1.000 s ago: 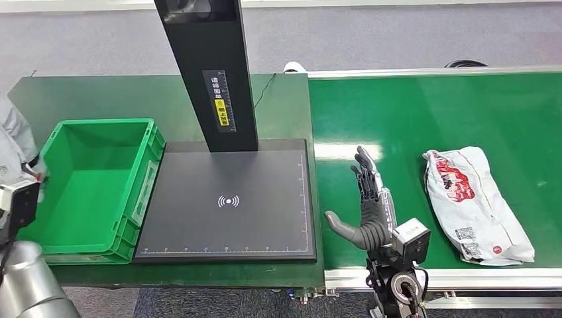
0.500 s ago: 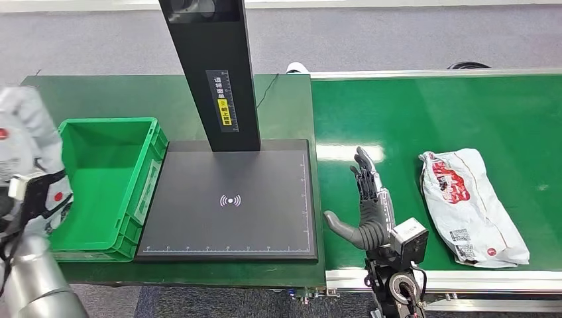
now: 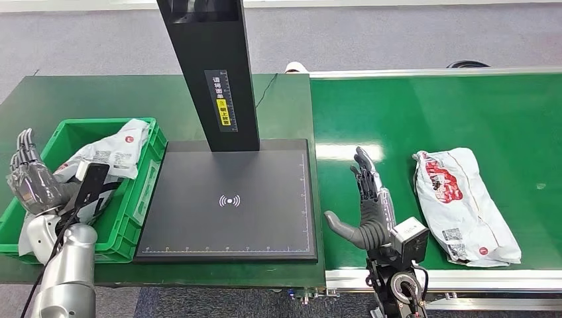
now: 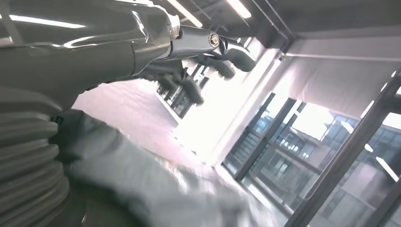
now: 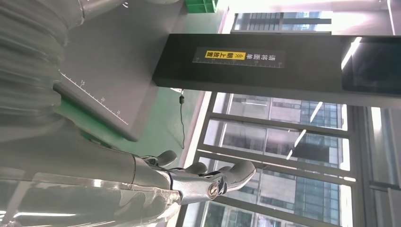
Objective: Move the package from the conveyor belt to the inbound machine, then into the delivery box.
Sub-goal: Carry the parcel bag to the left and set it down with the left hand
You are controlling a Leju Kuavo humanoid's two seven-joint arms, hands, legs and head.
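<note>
Left robot hand [image 3: 33, 182]: at near-left corner of green delivery box [image 3: 146, 192], fingers up and apart, holds nothing – open palm just beside the pkg in the box. In left wrist view, dark fingers [image 4: 222, 52] spread out against bright windows; grey blurred mass below them, can't tell what it is.
Right robot hand [image 3: 368, 205]: over conveyor belt [image 3: 431, 106] near its left end, fingers straight up, thumb out to the side twd the machine – wide, empty. Right wrist view: fingers [image 5: 213, 177] extended, nothing between them.
Package on belt [image 3: 464, 205]: white poly bag w/ red print and small labels, lies flat on green belt, to the right of right robot hand, near but not touching, close to belt's near rail.
Package in box [image 3: 106, 156]: second white bag w/ labels and red dot, crumpled, inside the box, its upper end leaning on the box's right wall/rim.
Inbound machine [image 3: 228, 199]: black flat scan pad w/ white wireless mark at centre, between box and belt; nothing lies on the pad. Black post [image 3: 212, 73] rises from its far edge, yellow-and-white label on it.
Tabletop [image 3: 99, 93]: dark green, carries box and machine; belt abuts on its right side.
Floor: grey, beyond tabletop and belt.
</note>
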